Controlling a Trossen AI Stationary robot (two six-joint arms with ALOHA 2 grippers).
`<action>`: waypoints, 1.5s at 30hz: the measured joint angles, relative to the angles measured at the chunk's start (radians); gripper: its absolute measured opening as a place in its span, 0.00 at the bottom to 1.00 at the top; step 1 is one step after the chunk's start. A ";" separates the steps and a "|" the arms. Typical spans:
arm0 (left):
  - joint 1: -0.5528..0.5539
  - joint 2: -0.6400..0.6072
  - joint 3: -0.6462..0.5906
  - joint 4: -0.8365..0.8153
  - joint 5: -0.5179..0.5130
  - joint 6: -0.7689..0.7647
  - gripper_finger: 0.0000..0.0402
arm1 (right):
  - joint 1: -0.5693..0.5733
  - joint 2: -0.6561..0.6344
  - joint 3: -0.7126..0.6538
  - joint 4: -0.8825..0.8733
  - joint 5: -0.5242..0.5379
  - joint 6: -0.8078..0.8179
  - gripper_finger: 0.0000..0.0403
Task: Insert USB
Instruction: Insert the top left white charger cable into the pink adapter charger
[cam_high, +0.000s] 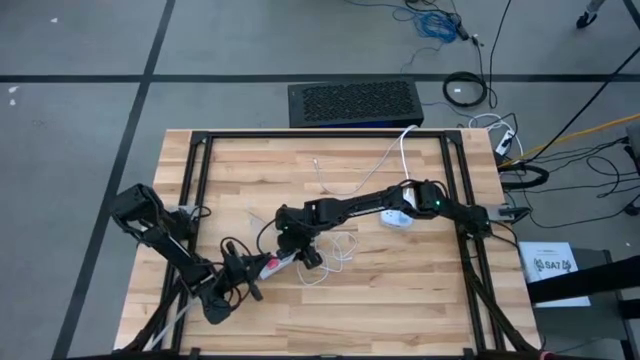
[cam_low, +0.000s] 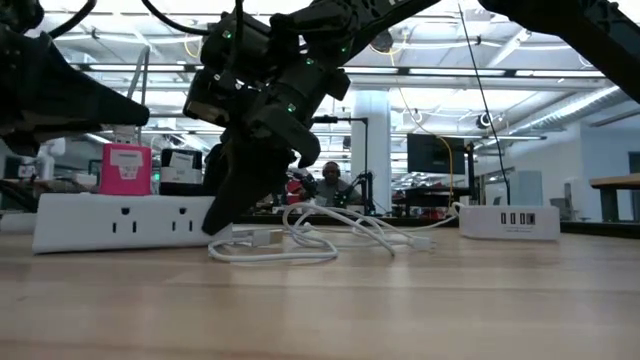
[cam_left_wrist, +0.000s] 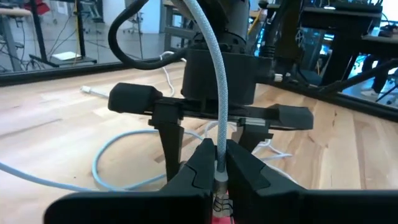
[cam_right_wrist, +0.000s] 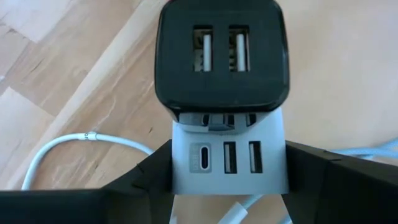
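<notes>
A charger shows in the right wrist view. It is a black cube (cam_right_wrist: 221, 56) with two USB ports, joined to a grey block (cam_right_wrist: 229, 158) with three more ports. My right gripper (cam_right_wrist: 229, 171) is shut on the grey block near the table's middle (cam_high: 295, 245). A grey braided USB cable (cam_left_wrist: 214, 81) rises out of my left gripper (cam_left_wrist: 217, 177), which is shut on it just to the left of the right gripper (cam_left_wrist: 211, 115). Its plug is hidden between the fingers. Something red (cam_left_wrist: 219, 211) shows below them. My left gripper pinches the braided cable at its plug end (cam_left_wrist: 219, 168) between its two fingers. The cable runs up and away from the fingertips. The plug itself is hidden by the fingers. My right gripper pinches the grey block by its two side faces (cam_right_wrist: 177, 165), one finger on each side, slanting down from the table's right. The port faces look back at the wrist. I cannot tell whether the charger rests on the table.
A loose white cable (cam_high: 335, 250) lies coiled on the wooden table (cam_high: 420, 290) under and beside the grippers. A white USB hub (cam_high: 400, 215) lies toward the right. A white power strip (cam_low: 120, 220) shows at the low view's left. A black box (cam_high: 355, 100) sits beyond the far edge.
</notes>
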 joint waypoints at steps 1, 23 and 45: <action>0.001 0.005 0.000 0.000 -0.005 0.000 0.06 | 0.000 0.000 0.000 0.000 0.000 -0.001 0.48; 0.054 0.018 0.002 -0.016 0.068 0.062 0.06 | 0.000 0.000 0.000 -0.010 0.000 -0.010 0.48; 0.058 0.015 0.004 -0.108 0.180 -0.015 0.06 | 0.002 -0.010 -0.046 0.008 -0.003 -0.009 0.48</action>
